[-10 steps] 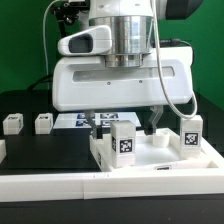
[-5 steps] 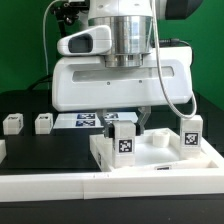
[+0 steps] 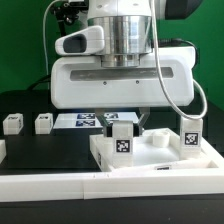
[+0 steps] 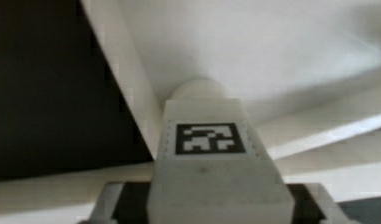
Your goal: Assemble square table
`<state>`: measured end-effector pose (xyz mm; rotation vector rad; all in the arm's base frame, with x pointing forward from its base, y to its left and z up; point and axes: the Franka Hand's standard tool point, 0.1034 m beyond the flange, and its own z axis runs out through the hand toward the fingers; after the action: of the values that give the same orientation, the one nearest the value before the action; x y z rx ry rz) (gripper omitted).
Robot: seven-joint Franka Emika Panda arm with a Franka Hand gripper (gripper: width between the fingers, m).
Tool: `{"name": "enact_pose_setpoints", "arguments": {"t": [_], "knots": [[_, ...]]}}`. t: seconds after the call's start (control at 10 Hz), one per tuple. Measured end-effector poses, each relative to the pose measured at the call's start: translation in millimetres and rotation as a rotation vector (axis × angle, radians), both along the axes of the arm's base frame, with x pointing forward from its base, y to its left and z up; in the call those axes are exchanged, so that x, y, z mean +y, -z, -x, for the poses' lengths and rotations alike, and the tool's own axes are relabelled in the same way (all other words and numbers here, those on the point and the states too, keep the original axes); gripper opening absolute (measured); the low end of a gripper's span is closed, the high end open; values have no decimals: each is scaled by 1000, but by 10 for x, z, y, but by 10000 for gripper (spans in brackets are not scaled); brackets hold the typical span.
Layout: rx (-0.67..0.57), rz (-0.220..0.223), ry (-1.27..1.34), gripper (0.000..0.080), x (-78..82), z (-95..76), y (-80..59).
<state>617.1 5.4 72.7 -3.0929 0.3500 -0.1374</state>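
Fingers drawn in since one second ago: the tool [image 3: 123,121] then stood spread wide over an upright leg. It is now narrow and clamped on that leg's two sides. Hand and held leg have turned slightly; the other parts sit where they were.

- Held leg [image 3: 122,142]: upright on the square top [image 3: 158,160], toward the top's side on the exterior view's left, tag facing the camera. Cannot tell whether its foot sits in a corner hole.
- Wrist view agrees: the leg lies between the two fingers [image 4: 126,203], tag in plain sight, white top behind it.
- Second leg [image 3: 190,135]: upright on the top at the exterior view's right, apart from the tool.
- Third leg [image 3: 12,123] and fourth leg [image 3: 44,123]: loose on the black bench [image 3: 50,150], exterior view's left, well apart from the top.
- Marker board [image 3: 78,120]: flat on the bench behind.
- White rail [image 3: 60,187]: runs along the front.
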Motion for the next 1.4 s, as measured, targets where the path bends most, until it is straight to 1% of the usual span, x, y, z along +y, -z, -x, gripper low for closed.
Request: {"name": "enact_pose_setpoints", "arguments": {"t": [0.2, 0.4, 0.9, 1.1, 1.2, 1.4], "knots": [[1, -3, 174, 290, 0, 1, -7], [-4, -37, 397, 290, -17, 7, 0], [-12, -82, 789, 291, -4, 0, -3], [-4, -114, 1016, 291, 7, 4, -4], [-4, -121, 1107, 291, 12, 4, -6], [-1, -130, 1197, 291, 14, 4, -9]]}}
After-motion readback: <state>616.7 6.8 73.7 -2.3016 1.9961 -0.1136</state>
